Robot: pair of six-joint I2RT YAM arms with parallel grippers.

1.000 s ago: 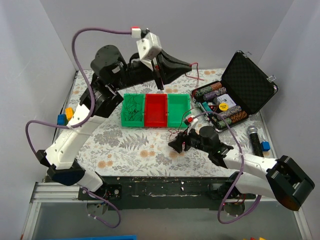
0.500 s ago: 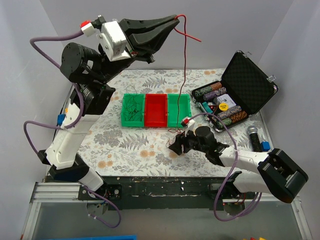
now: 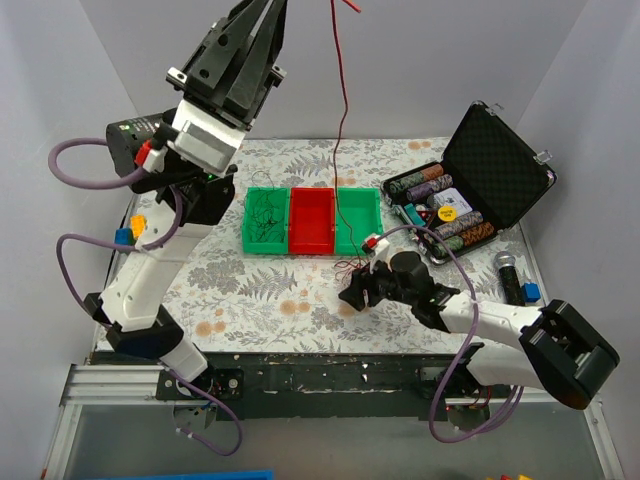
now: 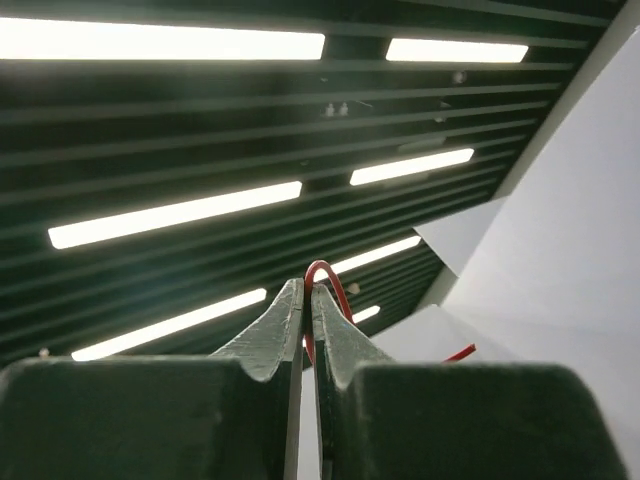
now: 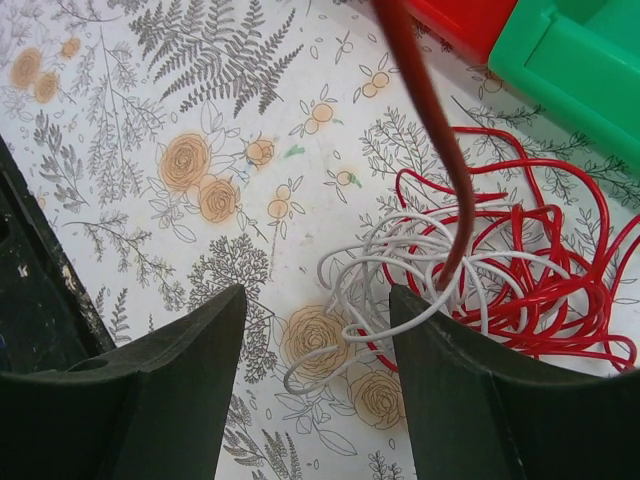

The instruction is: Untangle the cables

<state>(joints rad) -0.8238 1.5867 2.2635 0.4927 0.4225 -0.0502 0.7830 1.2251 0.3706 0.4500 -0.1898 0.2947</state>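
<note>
My left gripper (image 3: pixel 264 18) is raised to the top edge of the top view, shut on a thin red cable (image 3: pixel 341 110). In the left wrist view its jaws (image 4: pixel 306 290) pinch the red cable's loop (image 4: pixel 335 285). The cable hangs down to a small clump of red and white cables (image 3: pixel 348 266) on the table in front of the bins. My right gripper (image 3: pixel 352 292) is open just above and beside this clump. In the right wrist view the clump (image 5: pixel 500 270) lies between and beyond its fingers (image 5: pixel 315 300), and the slack red cable (image 5: pixel 425 110) rises out of it. Black cables (image 3: pixel 262 215) lie in the left green bin.
Three bins stand in a row: green (image 3: pixel 250 240), red (image 3: pixel 311 222), green (image 3: pixel 357 222). An open black case (image 3: pixel 495 165) with poker chips is at the right. A microphone (image 3: pixel 508 275) and a blue block (image 3: pixel 531 292) lie beside it. Blue (image 3: pixel 123 238) and orange (image 3: pixel 138 225) blocks are at the left edge.
My left gripper has swung up from above the bins to the top of the view, drawing the red cable up out of the clump. The right gripper has stayed by the clump.
</note>
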